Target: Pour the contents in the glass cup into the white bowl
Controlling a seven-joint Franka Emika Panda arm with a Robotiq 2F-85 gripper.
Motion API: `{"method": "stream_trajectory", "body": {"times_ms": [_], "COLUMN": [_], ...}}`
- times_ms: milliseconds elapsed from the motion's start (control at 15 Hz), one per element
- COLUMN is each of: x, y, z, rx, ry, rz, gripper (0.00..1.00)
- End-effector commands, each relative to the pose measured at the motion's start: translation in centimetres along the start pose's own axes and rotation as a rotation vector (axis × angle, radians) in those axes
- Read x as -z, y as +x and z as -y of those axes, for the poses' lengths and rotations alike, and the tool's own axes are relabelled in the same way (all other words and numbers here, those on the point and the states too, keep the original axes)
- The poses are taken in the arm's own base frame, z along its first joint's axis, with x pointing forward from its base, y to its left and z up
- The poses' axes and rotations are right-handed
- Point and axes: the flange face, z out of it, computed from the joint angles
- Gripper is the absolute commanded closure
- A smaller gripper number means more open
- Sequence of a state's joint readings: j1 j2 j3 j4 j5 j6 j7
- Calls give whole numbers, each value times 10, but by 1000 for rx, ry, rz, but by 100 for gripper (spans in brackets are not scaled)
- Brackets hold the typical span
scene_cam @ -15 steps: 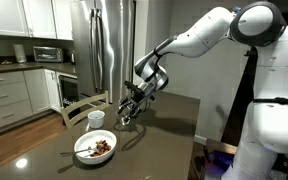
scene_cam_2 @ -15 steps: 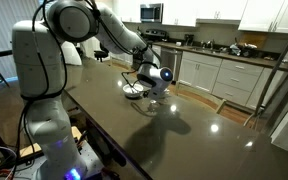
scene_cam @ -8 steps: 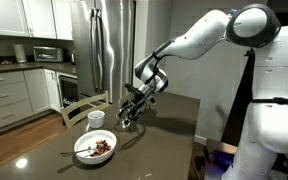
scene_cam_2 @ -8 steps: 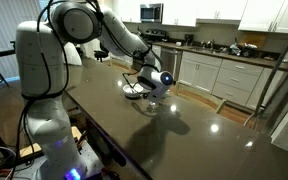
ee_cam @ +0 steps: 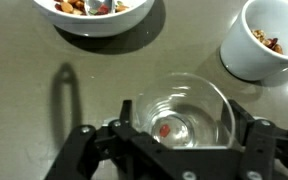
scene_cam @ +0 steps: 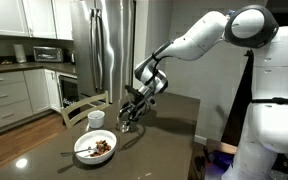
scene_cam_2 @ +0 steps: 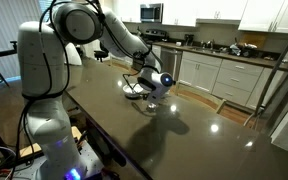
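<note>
The glass cup [ee_cam: 184, 112] stands between my gripper's two fingers, which are moving apart; one red bit [ee_cam: 165, 130] lies on its bottom and it is otherwise empty. My gripper [ee_cam: 181, 135] is wide open around it, low over the dark table [scene_cam: 164, 130], to the right of the white bowl [scene_cam: 94, 150]. The bowl holds the dark brown and reddish contents [scene_cam: 100, 146]. In the wrist view the bowl's rim [ee_cam: 96, 26] is at the top edge. In the exterior view from the far side my gripper [scene_cam_2: 154, 86] hides most of the cup.
A small white mug [scene_cam: 96, 118] with some bits in it stands behind the bowl, close to the cup in the wrist view [ee_cam: 269, 45]. A wooden chair [scene_cam: 82, 106] and a steel fridge [scene_cam: 104, 45] stand behind the table. Kitchen counters line the walls.
My gripper has come down a little toward the table, beside the bowl. The bowl and mug have not moved.
</note>
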State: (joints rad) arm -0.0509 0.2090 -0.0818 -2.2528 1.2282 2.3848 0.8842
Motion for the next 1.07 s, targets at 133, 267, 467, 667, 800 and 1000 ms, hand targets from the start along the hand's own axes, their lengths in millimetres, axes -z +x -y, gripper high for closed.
{"method": "stream_trajectory", "body": {"times_ms": [133,267,467,667,800,1000], "x": [4,5,11,24,33,44], "y": [-2,-3,-10,-24,-33,-45], "z": [4,4,6,12,15,17], "rx": [-4,-1,15,50,73,108], "ry": [20,23,32,51,61,67], "rz": [28,27,28,24,22,16], "gripper": [0,0,0,0,0,0]}}
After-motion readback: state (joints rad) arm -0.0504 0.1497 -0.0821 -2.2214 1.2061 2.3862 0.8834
